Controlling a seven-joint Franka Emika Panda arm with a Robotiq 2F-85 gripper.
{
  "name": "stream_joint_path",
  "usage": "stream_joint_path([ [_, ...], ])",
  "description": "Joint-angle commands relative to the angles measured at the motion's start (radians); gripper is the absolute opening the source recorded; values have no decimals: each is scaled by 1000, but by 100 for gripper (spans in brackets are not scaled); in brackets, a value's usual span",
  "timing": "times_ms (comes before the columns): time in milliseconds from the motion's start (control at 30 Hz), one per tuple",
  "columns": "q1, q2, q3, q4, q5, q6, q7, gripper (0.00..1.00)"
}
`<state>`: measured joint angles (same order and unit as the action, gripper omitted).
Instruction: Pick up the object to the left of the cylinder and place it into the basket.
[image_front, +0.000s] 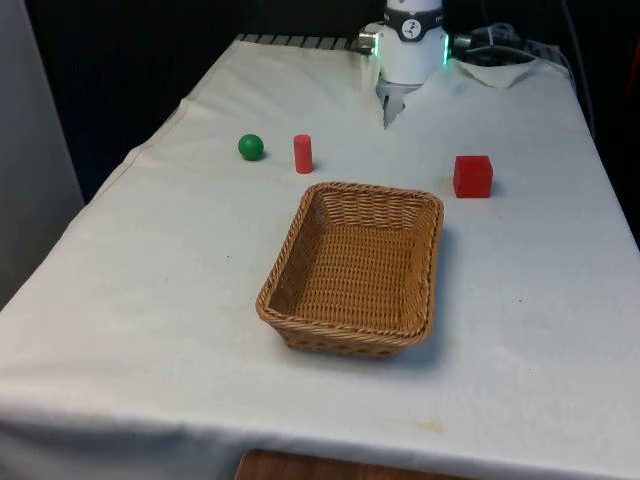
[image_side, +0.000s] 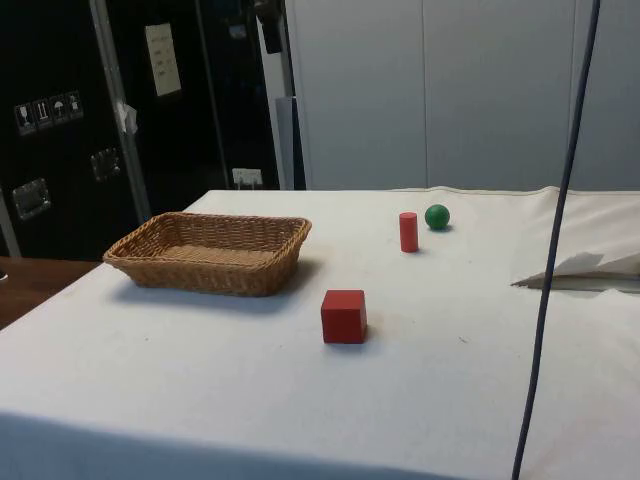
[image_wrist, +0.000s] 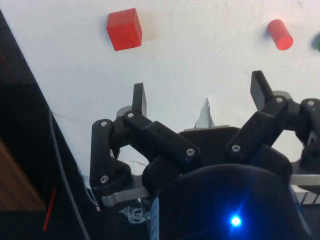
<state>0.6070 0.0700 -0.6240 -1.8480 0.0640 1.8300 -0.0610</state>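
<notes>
A green ball (image_front: 250, 147) (image_side: 437, 216) lies on the white cloth just to the front view's left of an upright red cylinder (image_front: 303, 154) (image_side: 408, 231) (image_wrist: 280, 34). The empty wicker basket (image_front: 288, 255) (image_side: 200, 277) sits mid-table, nearer the camera than both. A red cube (image_front: 472, 176) (image_side: 344, 316) (image_wrist: 124, 29) rests to the front view's right of the basket's far corner. My arm (image_front: 412, 45) stands at the far end of the table. In the wrist view my gripper (image_wrist: 200, 92) hangs open above bare cloth, nothing between its fingers, well away from the ball.
A crumpled fold of white cloth (image_front: 500, 70) (image_side: 590, 268) lies by the arm's base. A dark cable (image_side: 560, 230) hangs down across the side view. The table's edges drop off on both sides.
</notes>
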Motion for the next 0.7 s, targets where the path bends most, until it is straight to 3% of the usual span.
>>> stream_joint_path([
  [0,0,0,2,0,0,0,3,100],
  [200,8,-34,20,-41,-19,34,37,100],
  [267,8,-42,26,-56,-24,48,43,100],
  [300,2,-24,24,-35,-6,21,27,100],
  [333,8,-46,29,-64,-26,56,47,100],
  [533,7,-81,52,-131,-48,125,71,100],
  [633,7,-97,62,-163,-56,155,81,100],
  [667,3,-87,60,-153,-41,135,67,100],
])
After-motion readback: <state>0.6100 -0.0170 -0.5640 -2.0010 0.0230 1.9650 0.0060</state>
